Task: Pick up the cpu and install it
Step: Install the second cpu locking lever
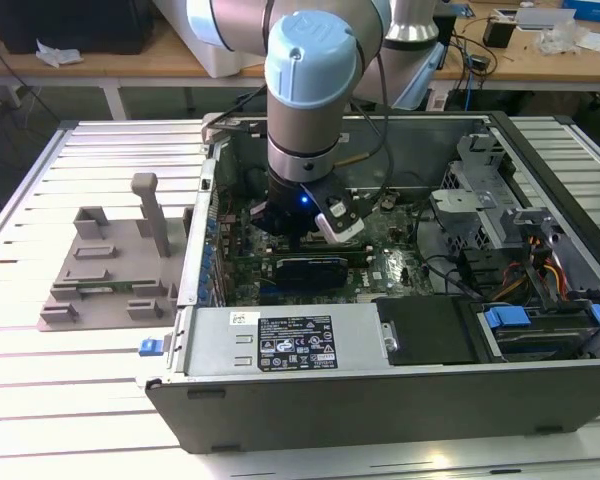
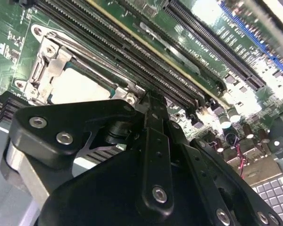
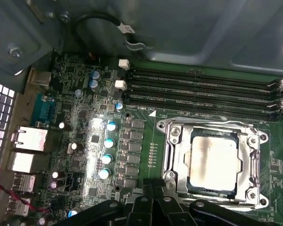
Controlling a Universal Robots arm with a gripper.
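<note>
Where socketed, one cpu (image 3: 212, 162).

The shiny silver square cpu (image 3: 212, 162) sits in the metal-framed socket (image 3: 172, 141) on the green motherboard (image 3: 146, 141), beside the long black memory slots (image 3: 198, 92); the gripper (image 3: 153, 195) hangs just beside the socket.

Cpu (image 3: 212, 162): bright, smooth metal lid. Socket frame (image 3: 172, 157): shiny bare metal. Motherboard (image 3: 146, 150): glossy green board. Gripper (image 2: 153, 106): matt black metal, silvery screws. Case (image 1: 380, 395): dull grey sheet metal.
</note>
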